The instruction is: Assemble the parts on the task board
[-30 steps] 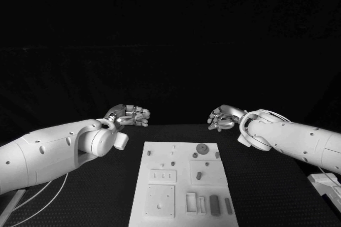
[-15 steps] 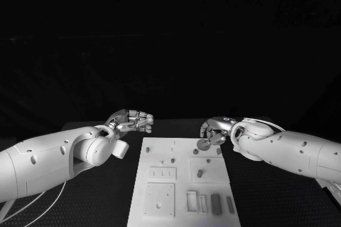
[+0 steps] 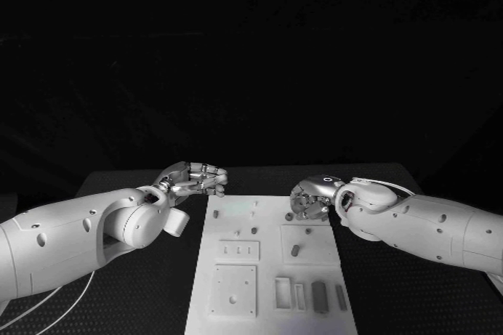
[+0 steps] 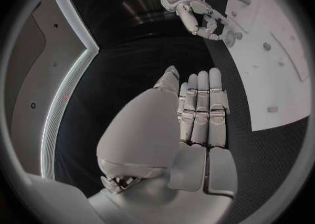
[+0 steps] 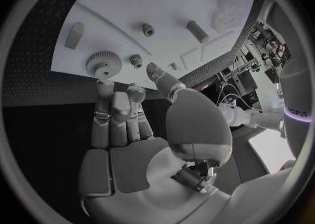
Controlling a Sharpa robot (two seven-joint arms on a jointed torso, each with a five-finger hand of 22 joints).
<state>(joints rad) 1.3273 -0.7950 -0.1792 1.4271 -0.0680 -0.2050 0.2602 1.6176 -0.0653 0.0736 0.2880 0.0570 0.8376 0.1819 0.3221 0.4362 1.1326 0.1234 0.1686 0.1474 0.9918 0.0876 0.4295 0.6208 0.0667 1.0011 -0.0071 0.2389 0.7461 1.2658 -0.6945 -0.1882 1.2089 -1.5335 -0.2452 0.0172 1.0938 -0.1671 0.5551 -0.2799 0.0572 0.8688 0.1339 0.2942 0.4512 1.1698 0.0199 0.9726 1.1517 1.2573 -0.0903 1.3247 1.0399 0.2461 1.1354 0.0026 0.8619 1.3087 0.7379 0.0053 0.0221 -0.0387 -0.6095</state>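
Board (image 3: 246,277) lay mid-table; right hand (image 3: 311,199) hovered released over its far-right gear (image 5: 102,64); left hand (image 3: 195,178) hung part open, holding nothing.

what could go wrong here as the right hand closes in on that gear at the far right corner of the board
1. The right hand hovers open with its fingertips right by the large gear; a misjudged closure could knock it instead of gripping it.
2. A small gear sits right beside the large one, so the fingers may bump it.
3. The gear lies near the task board edge and could be pushed off onto the black table.
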